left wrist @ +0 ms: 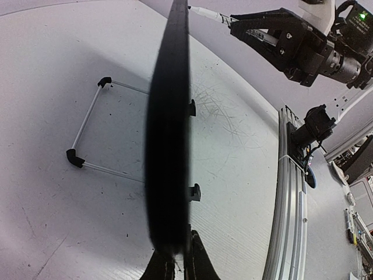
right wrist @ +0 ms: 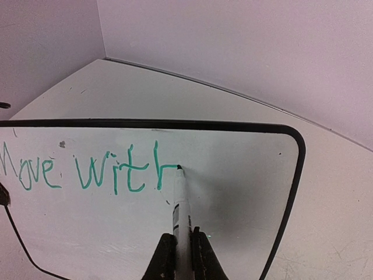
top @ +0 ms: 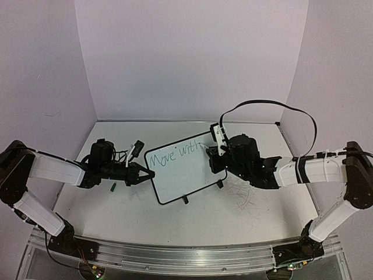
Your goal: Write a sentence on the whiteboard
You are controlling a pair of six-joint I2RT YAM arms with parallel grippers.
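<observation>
The whiteboard [top: 183, 178] stands tilted at the middle of the table, with "Move with" written on it in green. My left gripper [top: 150, 174] is shut on its left edge. In the left wrist view the board is a dark edge-on band [left wrist: 169, 146] rising from the pinching fingers [left wrist: 198, 262]. My right gripper [right wrist: 182, 248] is shut on a white marker [right wrist: 182, 204]. The marker's tip touches the board [right wrist: 250, 175] at the end of the "h" stroke. The right gripper [top: 213, 153] hovers over the board's upper right part.
A small green marker cap [top: 113, 187] lies on the table under the left arm. A thin wire stand [left wrist: 87, 131] with black corners sits behind the board. Two black feet [left wrist: 194, 192] show at its lower edge. A metal rail [left wrist: 288, 204] runs along the near table edge.
</observation>
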